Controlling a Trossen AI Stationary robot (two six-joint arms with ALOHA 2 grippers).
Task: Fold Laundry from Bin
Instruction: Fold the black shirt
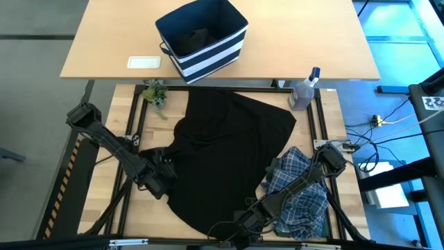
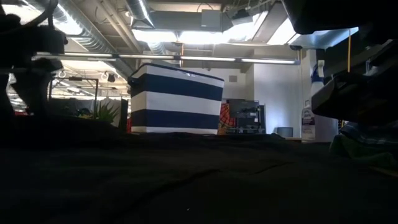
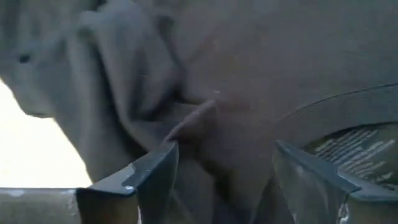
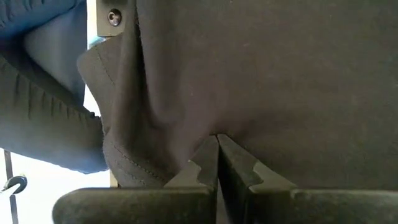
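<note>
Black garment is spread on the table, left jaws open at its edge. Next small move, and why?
Probably close the left gripper on the fold of the black garment between its open fingers. The right gripper looks shut on the hem at the near edge, so a second grip would let both arms lift and fold the cloth. The plaid shirt lies beside it, untouched.

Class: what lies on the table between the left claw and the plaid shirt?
In the high view, the black garment fills the stretch between the left claw and the plaid shirt.
</note>
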